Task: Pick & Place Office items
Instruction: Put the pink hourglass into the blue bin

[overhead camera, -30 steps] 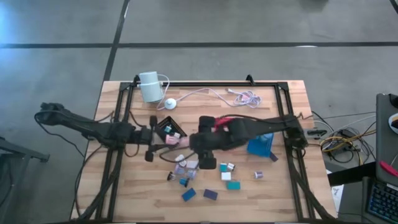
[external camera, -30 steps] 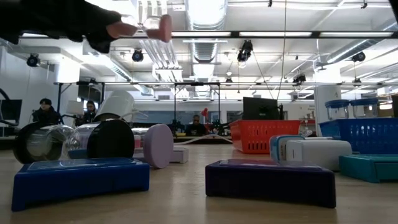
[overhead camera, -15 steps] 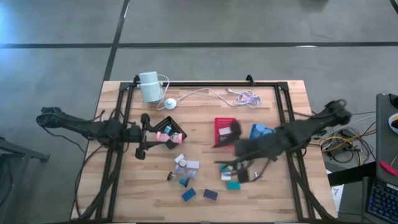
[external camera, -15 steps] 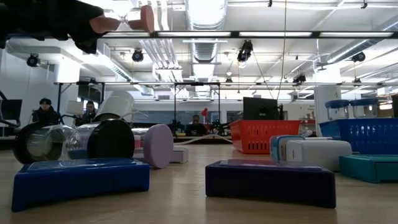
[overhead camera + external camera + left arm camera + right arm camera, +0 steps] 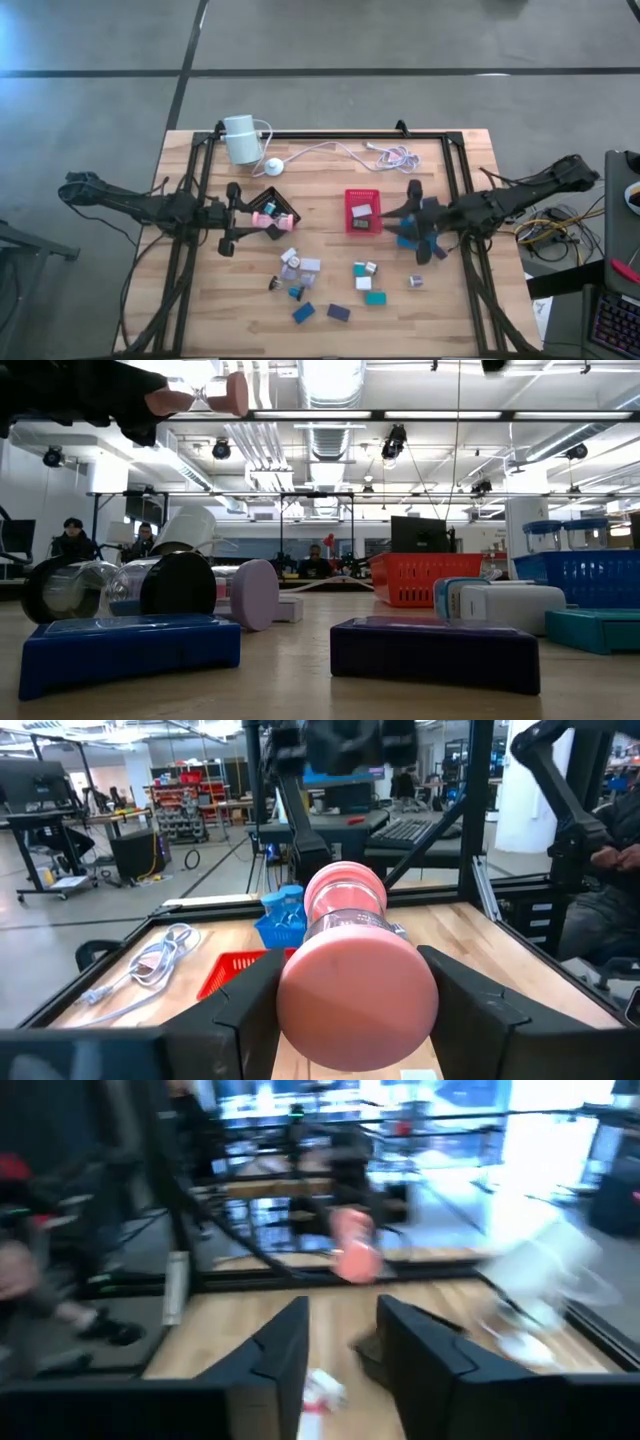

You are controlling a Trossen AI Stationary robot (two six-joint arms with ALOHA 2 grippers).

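A wooden table framed by black rails is seen over a grey concrete floor; a workshop with shelves and distant people is seen behind in the low view. A pink cylinder is clamped between the fingers of the left gripper, held up off the table above the black tray at the table's left middle. The right gripper is placed over the blue tray on the right side, just beside the red tray; nothing is seen between its fingers, which show a narrow gap in the right wrist view, so whether it is released or clenched cannot be told. The remaining office items are scattered across the front middle of the table: teal, blue, purple and white blocks and short cylinders. A white piece lies inside the red tray. A white cylinder with a cable is set at the back edge.
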